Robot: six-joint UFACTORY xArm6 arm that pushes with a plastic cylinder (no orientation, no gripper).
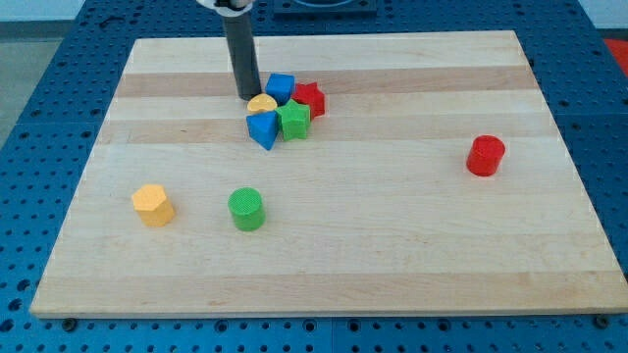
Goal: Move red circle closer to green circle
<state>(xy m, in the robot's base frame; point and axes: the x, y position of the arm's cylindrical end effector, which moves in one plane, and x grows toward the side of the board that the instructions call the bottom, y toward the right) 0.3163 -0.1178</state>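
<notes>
The wooden board (324, 255) fills most of the view, pale planks lying on a blue perforated table (39, 98), and everything of interest sits on it. Next in size is the dark rod coming down from the view's top edge; my tip (246, 96) rests on the board near the top edge, left of centre, just at the upper left of a tight cluster of blocks. There is no claw on this arm to open or close: the rod ends plain and has hold of nothing, it can only push. The cluster itself is a yellow block (261, 103) touching or nearly touching my tip, a blue cube (281, 86) above it, a red block (310, 98) to the right, a green block (294, 120) and a blue wedge-like block (263, 128) below. The red circle (485, 155) stands alone near the board's right edge, about mid-height, well apart from everything. The green circle (246, 209) stands toward the bottom left, below the cluster, with a yellow hexagonal block (152, 204) near it toward the left edge. The move turns on this: the red circle lies far to the right and somewhat below my tip, and the green circle lies left and below the red one. So my tip would likely need to get round to the red circle's far right, slightly upper side, skirting the cluster, before pushing leftward and downward.
</notes>
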